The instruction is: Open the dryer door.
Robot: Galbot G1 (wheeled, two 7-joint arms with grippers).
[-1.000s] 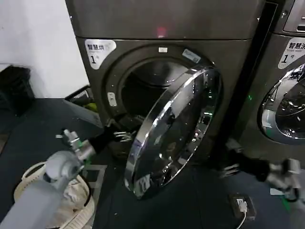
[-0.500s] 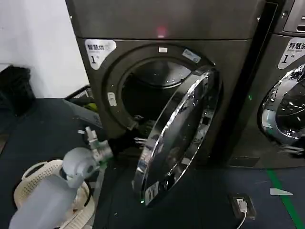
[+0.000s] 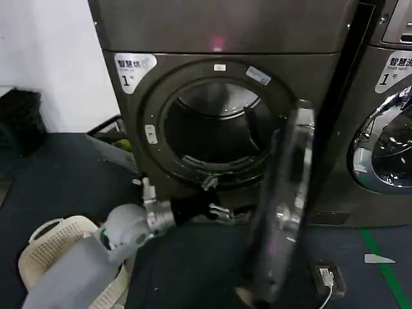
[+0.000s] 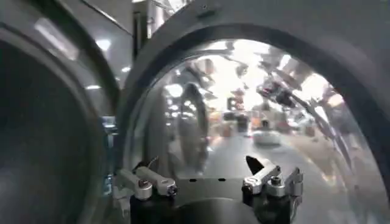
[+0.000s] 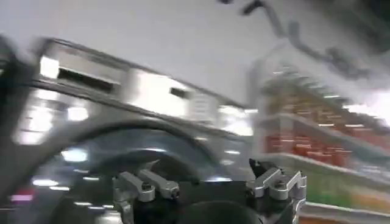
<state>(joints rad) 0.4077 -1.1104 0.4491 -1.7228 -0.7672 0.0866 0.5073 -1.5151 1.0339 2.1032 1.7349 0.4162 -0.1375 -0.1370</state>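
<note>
Chrome-ringed dryer door (image 3: 283, 206) edge-on in head view; left gripper (image 3: 219, 209) open.

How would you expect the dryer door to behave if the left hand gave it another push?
The dryer door, edge-on and wide open, probably swings freely about its hinged side, staying rigid. Its chrome ring looks slippery. The open left hand is apart from it.

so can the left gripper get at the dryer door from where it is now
Probably yes. The left gripper sits open just below the drum opening, and the dryer door hangs swung wide beside it with nothing between them; its inner side faces the gripper.
</note>
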